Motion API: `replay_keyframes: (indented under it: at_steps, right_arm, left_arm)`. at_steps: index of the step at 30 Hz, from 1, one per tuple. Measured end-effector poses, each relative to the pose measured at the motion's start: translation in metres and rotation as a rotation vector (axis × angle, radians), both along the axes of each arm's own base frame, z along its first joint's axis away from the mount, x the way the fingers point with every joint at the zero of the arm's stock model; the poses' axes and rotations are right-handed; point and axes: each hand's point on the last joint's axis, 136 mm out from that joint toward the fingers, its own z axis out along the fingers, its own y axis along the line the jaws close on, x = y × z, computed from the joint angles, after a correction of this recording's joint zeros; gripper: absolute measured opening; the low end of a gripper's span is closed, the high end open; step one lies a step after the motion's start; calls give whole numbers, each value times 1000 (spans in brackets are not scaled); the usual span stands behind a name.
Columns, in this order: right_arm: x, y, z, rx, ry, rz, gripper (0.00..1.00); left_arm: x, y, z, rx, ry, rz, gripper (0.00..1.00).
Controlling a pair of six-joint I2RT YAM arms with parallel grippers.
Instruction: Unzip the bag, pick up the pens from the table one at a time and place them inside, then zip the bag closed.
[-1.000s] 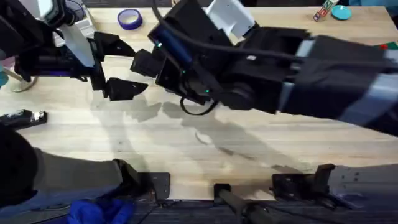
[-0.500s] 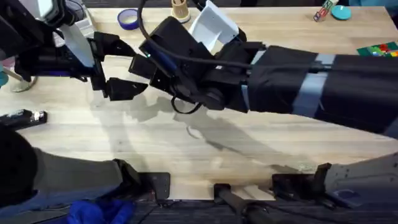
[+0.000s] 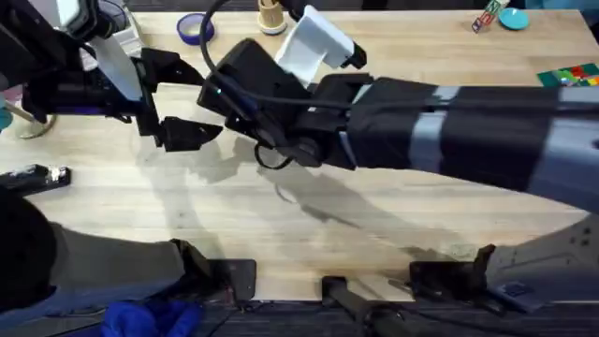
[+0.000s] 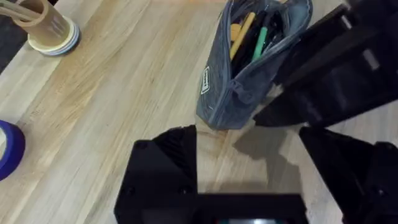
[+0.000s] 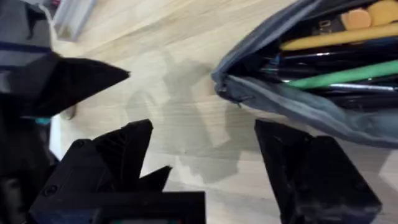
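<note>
Open blue-grey denim pouch [image 5: 311, 93] just ahead of my empty, spread right gripper [image 5: 230, 168]; zip end nearest, pull probably there. Left gripper [image 4: 249, 155] open, empty.

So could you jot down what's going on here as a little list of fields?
bag: blue-grey pouch, unzipped, lying on the table
pens: yellow pen and green pen, both inside the bag
left gripper: jaws open, beside the bag's end, holding nothing
right gripper: jaws open, by the bag's end, holding nothing
step left: zip the bag closed
</note>
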Motion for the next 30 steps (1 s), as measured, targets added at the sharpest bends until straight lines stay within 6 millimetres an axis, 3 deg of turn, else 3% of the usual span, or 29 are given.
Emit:
replay_keyframes:
  at_steps: [19, 30]
  right_arm:
    - [25, 9, -33, -34, -44, 13, 987]
    - [39, -3, -40, -43, -29, -16, 765]
  left_arm:
    - [0, 0, 0, 0, 0, 0, 993]
    - [0, 0, 0, 0, 0, 0, 993]
